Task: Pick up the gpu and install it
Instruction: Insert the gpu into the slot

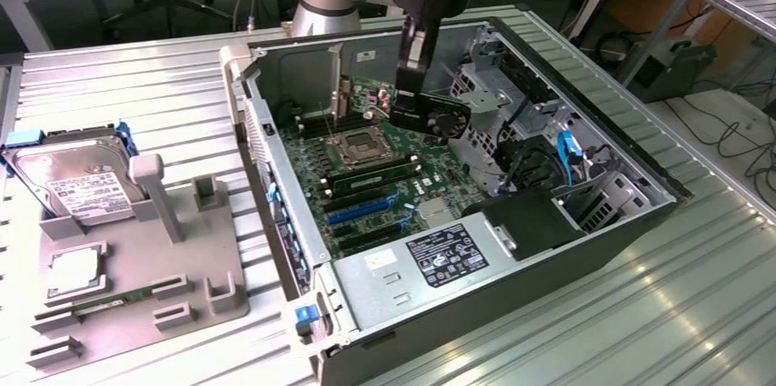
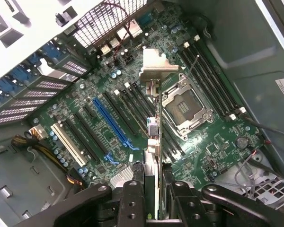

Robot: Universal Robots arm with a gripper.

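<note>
Black tool (image 2: 153, 189) grips the gpu (image 2: 153, 137) edge-on above the motherboard (image 2: 213, 146); misalignment risks jamming against slots.

Arm reaching down, gripper clamped.
The arm (image 1: 419, 4) descends steeply from above (wrist nearly vertical); its gripper (image 2: 153, 187) points downward, both dark fingers (image 2: 132, 198) closed on the gpu (image 2: 153, 142), held edge-on between them.

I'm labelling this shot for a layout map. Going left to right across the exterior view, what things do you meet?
Hard drive → grey holder tray → CPU socket → gpu held by the gripper → blue cable.
</note>
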